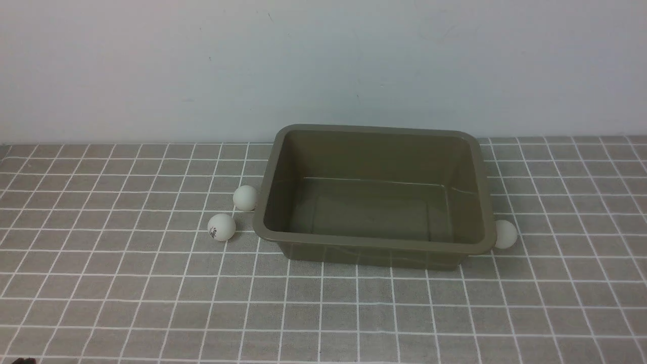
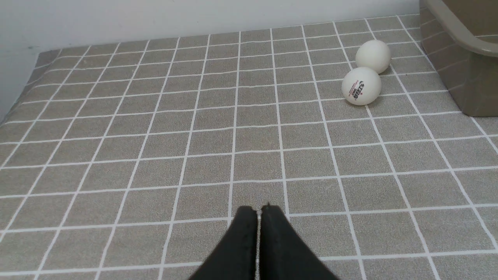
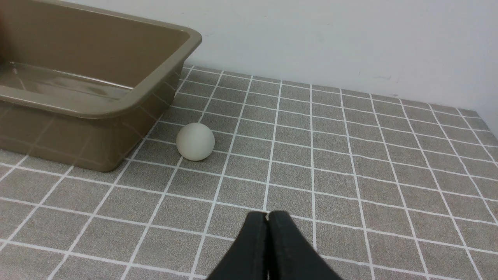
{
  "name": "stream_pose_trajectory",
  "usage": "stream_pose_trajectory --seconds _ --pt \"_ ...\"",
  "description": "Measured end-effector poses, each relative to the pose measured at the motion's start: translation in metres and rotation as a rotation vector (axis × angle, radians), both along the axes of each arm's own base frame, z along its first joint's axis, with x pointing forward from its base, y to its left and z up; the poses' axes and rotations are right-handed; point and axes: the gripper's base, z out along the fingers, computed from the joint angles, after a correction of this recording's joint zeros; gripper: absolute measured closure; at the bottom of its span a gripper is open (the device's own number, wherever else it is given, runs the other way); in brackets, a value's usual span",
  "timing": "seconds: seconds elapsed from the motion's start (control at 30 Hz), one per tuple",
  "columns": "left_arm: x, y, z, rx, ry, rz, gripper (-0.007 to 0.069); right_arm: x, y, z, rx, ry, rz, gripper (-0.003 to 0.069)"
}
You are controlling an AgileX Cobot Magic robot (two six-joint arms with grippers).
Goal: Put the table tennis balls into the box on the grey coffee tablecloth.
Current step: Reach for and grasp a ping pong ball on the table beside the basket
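The olive-brown box (image 1: 374, 242) stands empty on the grey coffee tablecloth (image 1: 126, 303). Two white balls lie left of it: a plain ball (image 1: 245, 197) close to its left wall and a ball with a dark logo (image 1: 221, 227) a little nearer me. They also show in the left wrist view, the plain one (image 2: 373, 56) and the logo one (image 2: 361, 86). A third ball (image 1: 506, 234) lies at the box's right front corner, seen too in the right wrist view (image 3: 195, 141). My left gripper (image 2: 258, 212) and right gripper (image 3: 267, 216) are shut and empty, low over the cloth, well short of the balls.
A pale wall rises behind the cloth's far edge. The box's corner shows in the left wrist view (image 2: 463, 42) and its rim in the right wrist view (image 3: 97, 111). The cloth's left edge (image 2: 23, 97) drops off near the wall.
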Motion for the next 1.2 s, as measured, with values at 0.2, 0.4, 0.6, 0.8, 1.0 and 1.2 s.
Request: stream_pose_trajectory --seconds 0.2,0.4,0.6,0.8,1.0,1.2 --pt "0.0000 0.0000 0.0000 0.000 0.000 0.000 0.0629 0.0000 0.0000 0.0000 0.000 0.000 0.000 0.0672" --pt "0.0000 0.0000 0.0000 0.000 0.000 0.000 0.0629 0.0000 0.0001 0.0000 0.002 0.000 0.000 0.0672" --pt "0.0000 0.0000 0.0000 0.000 0.000 0.000 0.0629 0.0000 0.0001 0.0000 0.003 0.000 0.000 0.0672" --pt "0.0000 0.0000 0.0000 0.000 0.000 0.000 0.0629 0.0000 0.0001 0.0000 0.003 0.000 0.000 0.0672" --pt "0.0000 0.0000 0.0000 0.000 0.000 0.000 0.0629 0.0000 0.0001 0.0000 0.003 0.000 0.000 0.0672" --pt "0.0018 -0.0017 0.0066 -0.139 -0.072 0.018 0.0629 0.0000 0.0001 0.0000 0.003 0.000 0.000 0.0672"
